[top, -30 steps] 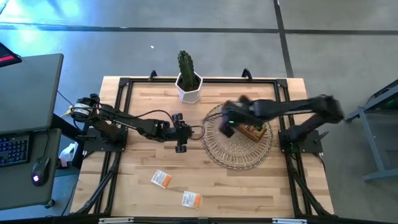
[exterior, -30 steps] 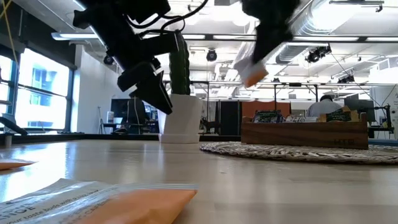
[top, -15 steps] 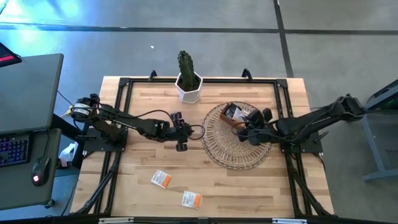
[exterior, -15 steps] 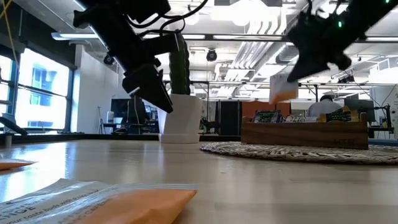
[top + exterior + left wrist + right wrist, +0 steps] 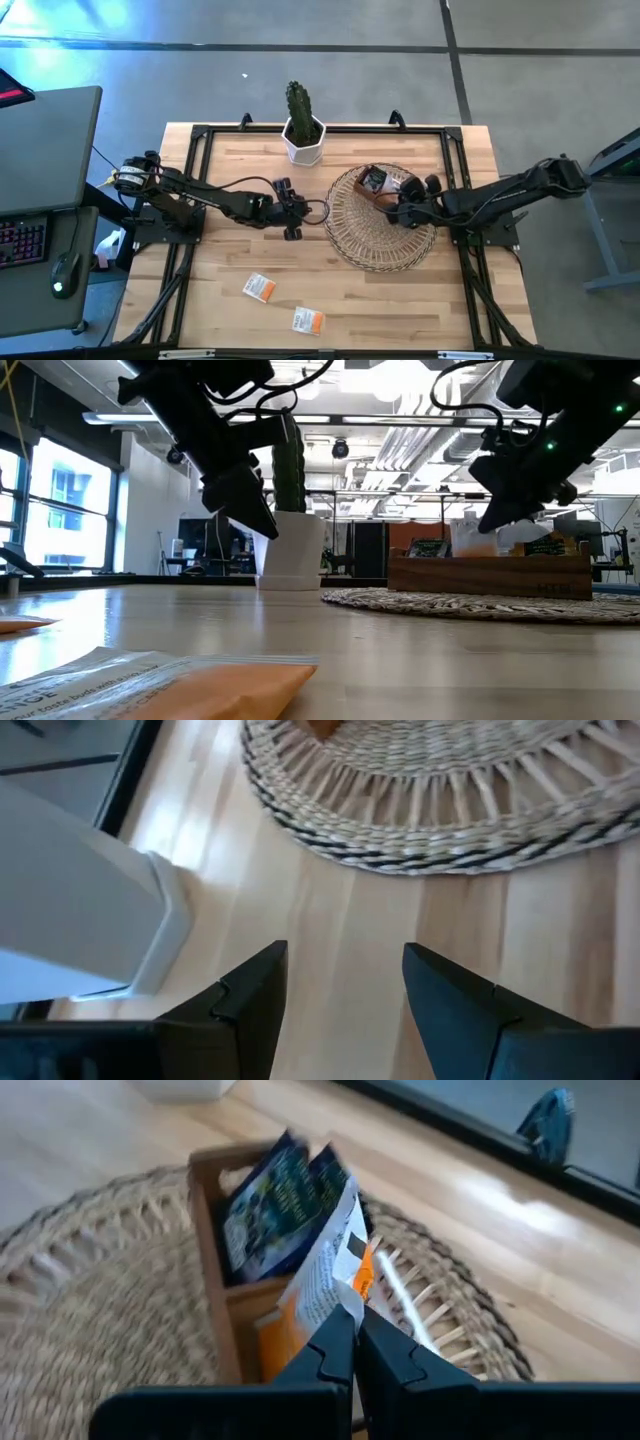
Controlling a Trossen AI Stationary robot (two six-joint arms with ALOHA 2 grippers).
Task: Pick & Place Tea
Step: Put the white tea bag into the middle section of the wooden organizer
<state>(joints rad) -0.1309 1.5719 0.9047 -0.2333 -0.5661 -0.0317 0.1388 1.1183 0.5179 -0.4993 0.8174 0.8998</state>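
While the left gripper (image 5: 291,222) is held spread and empty above the table (image 5: 230,320), a white-and-orange sachet (image 5: 330,1285) is pinched on edge by the right gripper (image 5: 355,1345) — its long side raised over the wooden box (image 5: 215,1270) on the wicker tray (image 5: 375,250). Two more sachets (image 5: 260,288) (image 5: 307,321) lie flat near the table's front edge, and dark ones (image 5: 285,1195) are seen standing in the box — their number cannot be told.

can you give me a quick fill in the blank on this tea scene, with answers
1. The right gripper is shut on a white-and-orange ____.
2. The wooden box sits on the round ____ tray.
3. The left gripper hangs ____ with nothing between its fingers.
4. ____ sachets lie on the bare table near its front edge.

Answers: sachet; wicker; open; Two
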